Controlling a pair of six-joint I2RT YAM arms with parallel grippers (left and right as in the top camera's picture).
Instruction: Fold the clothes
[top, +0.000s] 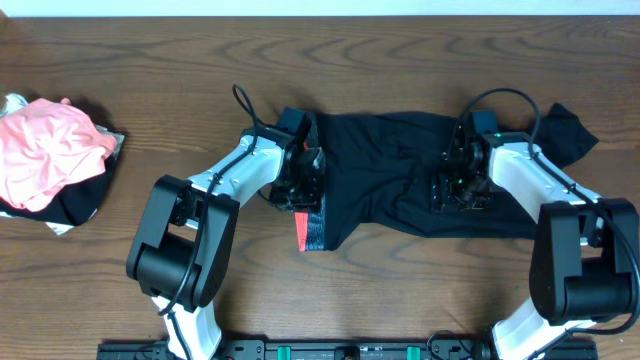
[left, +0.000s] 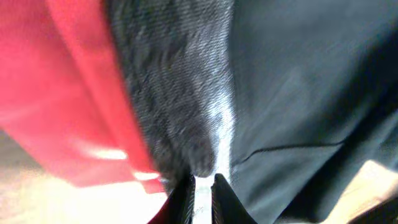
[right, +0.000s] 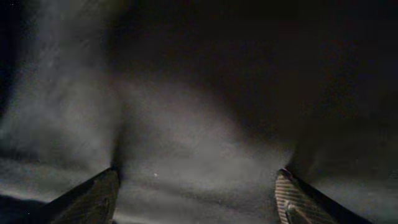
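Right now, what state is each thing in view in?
leggings: rumpled across the table, not neatly folded.
left end effector: shut on the leggings at the grey waistband.
right end effector: open, jaws wide over black fabric.
pink and black pile: heaped at the table's left end.

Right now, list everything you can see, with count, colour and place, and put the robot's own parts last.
leggings: one, black, grey waistband edged coral-red, spread across the table's middle
clothes pile: one heap, pink over black, far left
table: one, dark brown wood, under everything
arms: two, white and black, left and right, reaching in from the near edge
left hand: black, pinching the grey waistband
right hand: black, fingers apart over black fabric
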